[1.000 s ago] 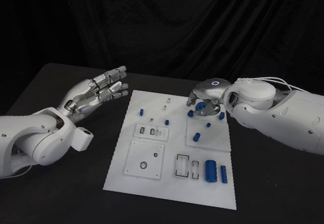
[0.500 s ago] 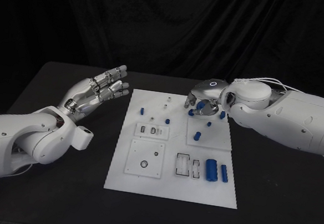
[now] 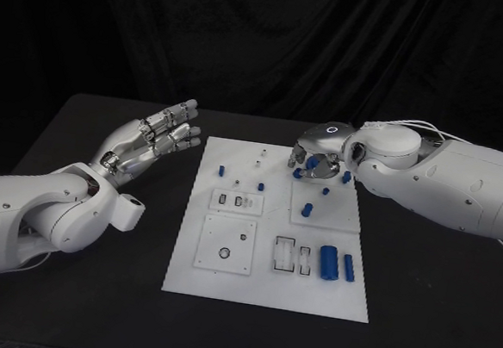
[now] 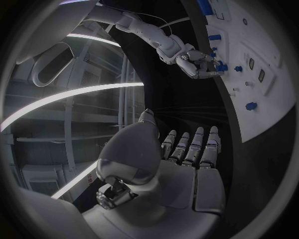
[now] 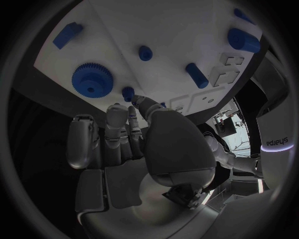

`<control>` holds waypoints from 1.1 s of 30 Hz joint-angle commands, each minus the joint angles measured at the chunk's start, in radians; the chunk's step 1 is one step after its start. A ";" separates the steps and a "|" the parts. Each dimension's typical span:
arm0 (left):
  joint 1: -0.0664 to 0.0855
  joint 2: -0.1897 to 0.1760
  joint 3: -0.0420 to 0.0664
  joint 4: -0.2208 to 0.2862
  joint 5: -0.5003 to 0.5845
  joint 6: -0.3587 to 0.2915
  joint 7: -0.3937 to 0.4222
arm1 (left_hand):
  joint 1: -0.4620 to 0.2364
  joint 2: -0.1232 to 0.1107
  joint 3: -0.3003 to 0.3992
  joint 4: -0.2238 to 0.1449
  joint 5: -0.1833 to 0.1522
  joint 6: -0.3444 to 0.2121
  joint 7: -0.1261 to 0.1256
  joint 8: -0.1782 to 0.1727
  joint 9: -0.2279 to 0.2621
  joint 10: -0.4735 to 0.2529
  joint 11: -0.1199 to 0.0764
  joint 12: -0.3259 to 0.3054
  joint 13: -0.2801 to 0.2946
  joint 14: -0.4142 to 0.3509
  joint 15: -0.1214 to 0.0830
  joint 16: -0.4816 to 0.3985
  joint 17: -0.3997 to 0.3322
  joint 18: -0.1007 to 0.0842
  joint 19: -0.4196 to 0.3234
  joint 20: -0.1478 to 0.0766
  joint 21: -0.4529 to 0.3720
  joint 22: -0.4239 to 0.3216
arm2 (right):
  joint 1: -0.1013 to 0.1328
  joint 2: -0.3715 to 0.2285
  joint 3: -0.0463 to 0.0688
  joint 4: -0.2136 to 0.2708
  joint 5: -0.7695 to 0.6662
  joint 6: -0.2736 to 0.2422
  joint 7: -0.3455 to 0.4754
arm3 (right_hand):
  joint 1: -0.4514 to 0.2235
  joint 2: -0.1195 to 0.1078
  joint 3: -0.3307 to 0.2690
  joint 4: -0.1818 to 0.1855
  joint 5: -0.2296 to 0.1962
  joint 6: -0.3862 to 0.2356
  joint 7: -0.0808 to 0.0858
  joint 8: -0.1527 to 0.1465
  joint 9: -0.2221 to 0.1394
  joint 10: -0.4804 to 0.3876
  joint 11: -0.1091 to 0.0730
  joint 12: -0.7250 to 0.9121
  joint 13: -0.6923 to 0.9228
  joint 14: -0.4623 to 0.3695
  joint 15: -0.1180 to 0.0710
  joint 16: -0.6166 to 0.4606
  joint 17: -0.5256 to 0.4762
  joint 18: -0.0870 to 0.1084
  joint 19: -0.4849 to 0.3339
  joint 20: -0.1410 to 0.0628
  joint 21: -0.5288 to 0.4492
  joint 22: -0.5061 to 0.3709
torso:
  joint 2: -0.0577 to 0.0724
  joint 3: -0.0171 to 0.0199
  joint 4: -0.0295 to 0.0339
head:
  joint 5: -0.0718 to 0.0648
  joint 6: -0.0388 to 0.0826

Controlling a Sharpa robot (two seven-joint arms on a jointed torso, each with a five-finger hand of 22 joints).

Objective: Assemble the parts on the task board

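Observation:
The white task board (image 3: 267, 289) lies in the middle of the black table. My right hand (image 3: 315, 163) hovers over its far right part, fingers curled in. Thumb and fingers are around a small blue peg (image 5: 127, 93) on the board (image 5: 174, 30), not yet pinching it, beside a blue gear (image 5: 92, 79). The same peg (image 3: 299, 173) shows at the fingertips in the head view. My left hand (image 3: 156, 137) is raised off the board's far left corner, fingers straight and apart, holding nothing. The left wrist view shows its bare palm (image 4: 187, 169) and, farther off, my right hand (image 4: 199, 62) over the board.
Two blue cylinders (image 3: 329, 262) lie at the board's near right, beside rectangular slots (image 3: 282, 255). Small blue pegs stand at the far left (image 3: 220, 171) and the middle right (image 3: 306, 210). Black table surrounds the board on all sides.
My right hand has lowered a little toward the board, with the small blue peg at its fingertips. My left hand has barely moved.

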 commanded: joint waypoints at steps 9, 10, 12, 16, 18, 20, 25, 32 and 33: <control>0.003 0.005 0.001 -0.005 -0.005 0.022 0.130 | 0.014 0.004 0.010 -0.001 0.013 0.001 0.009 0.003 0.002 0.000 0.007 -0.007 0.001 0.006 0.005 0.006 0.001 -0.012 0.010 -0.001 0.005 -0.002 | -0.006 -0.001 0.001 -0.009 -0.008 -0.007 0.008 | -0.009 -0.005 0.016 0.005 -0.001 0.028 0.011 0.012 0.010 0.040 -0.013 0.001 0.004 -0.001 -0.003 0.004 0.006 -0.007 0.003 0.001 0.003 0.007 | -0.001 0.0004 -0.0006 | 0.002 -0.006; 0.003 0.006 0.001 -0.006 -0.005 0.023 0.130 | 0.016 0.005 0.011 -0.001 0.015 0.002 0.009 0.003 0.002 0.000 0.007 -0.007 0.001 0.007 0.006 0.006 0.001 -0.012 0.010 -0.001 0.005 -0.002 | -0.007 -0.001 0.001 -0.009 -0.008 -0.006 0.009 | -0.010 -0.006 0.020 0.007 -0.001 0.033 0.014 0.013 0.013 0.050 -0.016 0.001 0.004 0.000 -0.006 0.004 0.007 -0.008 0.003 -0.001 0.003 0.009 | -0.001 0.0002 -0.0005 | 0.002 -0.007; 0.003 0.006 0.001 -0.006 -0.005 0.024 0.130 | 0.018 0.005 0.012 -0.002 0.017 0.001 0.010 0.003 0.002 0.000 0.007 -0.007 0.001 0.006 0.006 0.006 0.001 -0.013 0.010 -0.001 0.005 -0.002 | -0.009 -0.001 0.001 -0.012 -0.008 -0.008 0.012 | -0.009 -0.006 0.023 0.007 -0.001 0.034 0.014 0.013 0.013 0.056 -0.018 0.002 0.004 0.000 -0.007 0.004 0.008 -0.008 0.004 -0.002 0.004 0.011 | -0.001 -0.0001 -0.0003 | 0.001 -0.007; 0.003 0.007 0.001 -0.007 -0.005 0.025 0.129 | 0.029 0.007 0.015 -0.002 0.031 0.003 0.010 0.003 0.002 0.001 0.008 -0.008 0.001 0.008 0.007 0.008 0.002 -0.015 0.011 -0.002 0.006 -0.003 | -0.013 0.001 0.001 -0.020 -0.008 -0.016 0.019 | -0.007 -0.004 0.036 0.008 -0.001 0.041 0.017 0.014 0.018 0.077 -0.026 0.002 0.004 0.001 -0.011 0.007 0.013 -0.009 0.007 -0.005 0.006 0.017 | 0.000 -0.0004 0.0000 | 0.000 -0.008; 0.003 0.007 0.001 -0.008 -0.005 0.026 0.129 | 0.032 0.008 0.015 -0.002 0.036 0.003 0.010 0.003 0.002 0.001 0.008 -0.008 0.001 0.008 0.007 0.009 0.002 -0.016 0.012 -0.002 0.006 -0.004 | -0.015 0.003 0.001 -0.027 -0.008 -0.019 0.021 | -0.007 -0.004 0.038 0.008 -0.002 0.042 0.018 0.014 0.018 0.080 -0.027 0.001 0.004 0.001 -0.012 0.007 0.014 -0.009 0.006 -0.006 0.006 0.017 | 0.000 -0.0004 0.0005 | 0.000 -0.008; 0.003 0.008 0.001 -0.009 -0.005 0.027 0.129 | 0.034 0.008 0.016 -0.002 0.039 0.003 0.010 0.003 0.002 0.002 0.008 -0.008 0.001 0.009 0.008 0.009 0.002 -0.017 0.012 -0.002 0.006 -0.004 | -0.017 0.005 0.001 -0.032 -0.008 -0.022 0.023 | -0.007 -0.004 0.041 0.009 -0.002 0.041 0.018 0.013 0.019 0.085 -0.028 0.001 0.003 0.001 -0.013 0.007 0.015 -0.010 0.007 -0.007 0.007 0.019 | 0.000 -0.0003 0.0012 | -0.001 -0.009; 0.003 0.010 0.001 -0.011 -0.005 0.030 0.128 | 0.048 0.010 0.020 -0.002 0.059 0.007 0.013 0.004 0.002 0.003 0.011 -0.008 0.001 0.011 0.010 0.011 0.002 -0.019 0.013 -0.002 0.006 -0.005 | -0.023 0.011 0.001 -0.046 -0.008 -0.028 0.028 | -0.003 -0.003 0.052 0.009 -0.004 0.047 0.022 0.015 0.022 0.097 -0.033 -0.003 0.002 -0.001 -0.015 0.004 0.012 -0.009 0.005 -0.009 0.005 0.018 | 0.000 -0.0002 0.0012 | -0.002 -0.010; 0.003 0.011 0.001 -0.012 -0.005 0.033 0.128 | 0.057 0.013 0.024 -0.002 0.073 0.011 0.015 0.004 0.003 0.004 0.012 -0.009 0.001 0.012 0.011 0.012 0.002 -0.020 0.014 -0.002 0.006 -0.006 | -0.032 0.015 0.001 -0.060 -0.008 -0.049 0.040 | 0.007 0.008 0.077 0.010 -0.012 0.078 0.034 0.028 0.036 0.140 -0.052 -0.008 -0.001 -0.003 -0.026 0.002 0.015 -0.010 0.005 -0.018 0.004 0.022 | 0.001 -0.0007 0.0009 | 0.000 -0.014; 0.003 0.010 0.001 -0.012 -0.005 0.033 0.128 | 0.057 0.013 0.024 -0.002 0.073 0.011 0.015 0.004 0.003 0.004 0.012 -0.009 0.001 0.012 0.011 0.012 0.002 -0.020 0.014 -0.002 0.006 -0.006 | -0.033 0.015 0.001 -0.061 -0.008 -0.056 0.042 | 0.010 0.011 0.080 0.010 -0.018 0.097 0.039 0.037 0.043 0.150 -0.056 -0.011 -0.002 -0.004 -0.030 0.000 0.012 -0.009 0.004 -0.021 0.003 0.023 | 0.001 -0.0004 0.0008 | 0.001 -0.015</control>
